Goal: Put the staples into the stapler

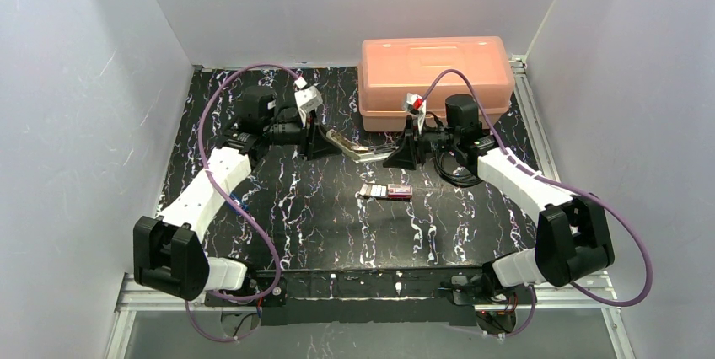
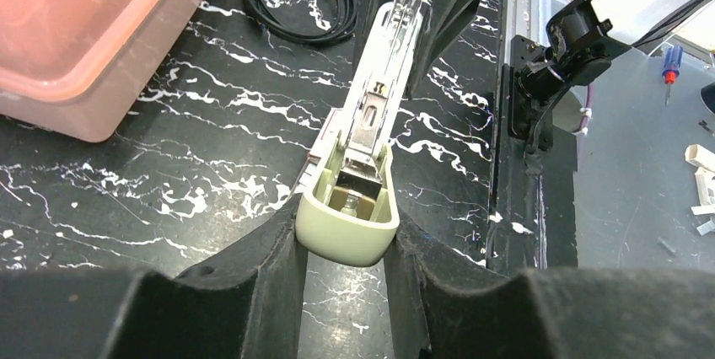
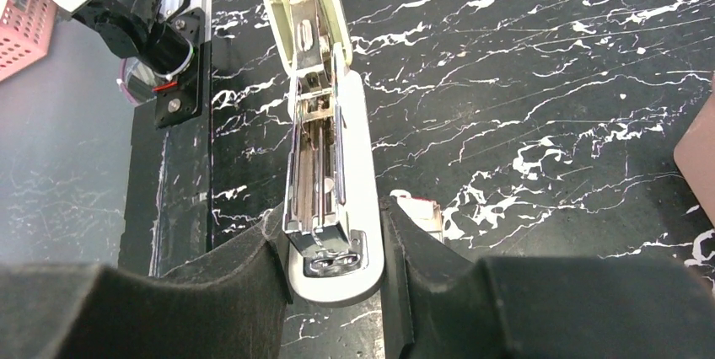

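Stapler [image 1: 361, 150] clamped between left gripper [image 2: 346, 233] and right gripper [image 3: 333, 233] (open magazine [image 3: 316, 165] plainest from right wrist).

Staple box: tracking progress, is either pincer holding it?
No, the staple box lies on the table; left pincer and right pincer grip the stapler.

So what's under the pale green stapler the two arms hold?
Black white-veined tabletop and a tiny red cardboard staple box with a pale end. From the wrist cameras the stapler and gripper fingers cover most of that box; its contents can't be seen.
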Controlling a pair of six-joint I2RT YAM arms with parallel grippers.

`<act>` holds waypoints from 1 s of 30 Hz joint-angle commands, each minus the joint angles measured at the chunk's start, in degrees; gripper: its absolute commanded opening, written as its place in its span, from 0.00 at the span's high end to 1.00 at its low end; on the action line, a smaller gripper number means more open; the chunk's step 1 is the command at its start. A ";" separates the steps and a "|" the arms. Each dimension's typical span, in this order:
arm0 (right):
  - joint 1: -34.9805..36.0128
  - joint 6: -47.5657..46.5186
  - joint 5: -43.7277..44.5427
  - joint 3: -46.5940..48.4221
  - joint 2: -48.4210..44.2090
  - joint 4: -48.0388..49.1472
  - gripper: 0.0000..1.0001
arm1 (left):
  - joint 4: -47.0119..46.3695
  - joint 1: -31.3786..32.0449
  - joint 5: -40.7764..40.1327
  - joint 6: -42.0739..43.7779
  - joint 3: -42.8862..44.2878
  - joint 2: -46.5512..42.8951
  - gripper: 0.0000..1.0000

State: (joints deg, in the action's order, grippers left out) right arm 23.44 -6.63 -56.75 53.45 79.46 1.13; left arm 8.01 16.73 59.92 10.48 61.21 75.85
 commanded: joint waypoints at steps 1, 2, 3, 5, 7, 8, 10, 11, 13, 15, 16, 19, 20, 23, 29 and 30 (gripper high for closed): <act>-2.29 2.68 4.01 -0.89 -0.92 2.36 0.99 | -3.78 -1.88 -1.02 -1.49 -2.13 -3.50 1.00; -2.27 2.62 4.14 -0.94 -0.80 2.41 0.99 | -3.94 -1.92 -0.85 -1.67 -2.17 -3.42 1.00; -2.29 2.59 4.26 -0.97 -0.73 2.47 0.99 | -3.89 -1.88 -0.66 -1.59 -2.15 -3.35 1.00; -2.32 2.52 4.43 -1.20 -0.73 2.65 0.99 | -3.45 -1.92 -0.45 -0.61 -2.36 -3.34 1.00; -2.33 2.55 4.47 -1.24 -0.74 2.61 0.99 | -3.34 -1.90 -0.22 0.24 -2.82 -3.39 1.00; -2.30 2.51 4.44 -1.24 -0.67 2.57 0.99 | -3.54 -1.88 -0.16 0.38 -3.18 -3.35 1.00; -2.26 2.47 4.39 -1.16 -0.57 2.52 0.99 | -4.30 -1.88 -0.10 0.33 -3.99 -3.35 0.98; -1.97 2.19 4.56 -1.04 -0.47 2.24 0.99 | -4.72 -1.95 -0.06 0.33 -4.20 -3.41 0.94; -1.24 -0.02 5.45 -0.25 0.02 -0.13 0.99 | -5.24 -1.91 -0.07 0.24 -4.26 -3.39 0.83; -0.26 -2.30 6.25 0.91 0.42 -2.77 0.99 | -5.45 -1.88 -0.03 0.31 -4.06 -3.43 0.73; 0.10 -3.05 6.59 1.29 0.62 -3.62 0.99 | -5.39 -1.88 -0.11 0.45 -3.91 -3.37 0.68; 0.79 -4.03 7.36 1.89 1.03 -4.56 0.99 | -4.07 -1.89 -0.91 1.52 -3.14 -3.35 0.52; 0.91 -4.42 7.60 1.95 1.15 -4.87 0.99 | -3.61 -1.88 -1.30 1.88 -2.94 -3.39 0.46; 1.23 -5.08 8.35 2.16 1.47 -5.40 0.99 | -2.09 -1.88 -2.65 3.43 -2.63 -3.58 0.34; 2.63 -7.62 10.79 3.02 3.27 -5.87 0.99 | -1.63 -1.95 -7.81 3.22 -2.13 -3.47 0.25; 2.92 -8.37 11.61 3.39 4.04 -5.68 0.99 | -1.58 -2.04 -9.71 2.86 -1.84 -3.54 0.24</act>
State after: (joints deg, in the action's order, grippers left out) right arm 24.99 -11.81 -47.22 53.06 81.43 -5.50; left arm 5.04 15.07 55.55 12.88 57.39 74.48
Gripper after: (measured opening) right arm 0.426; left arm 0.745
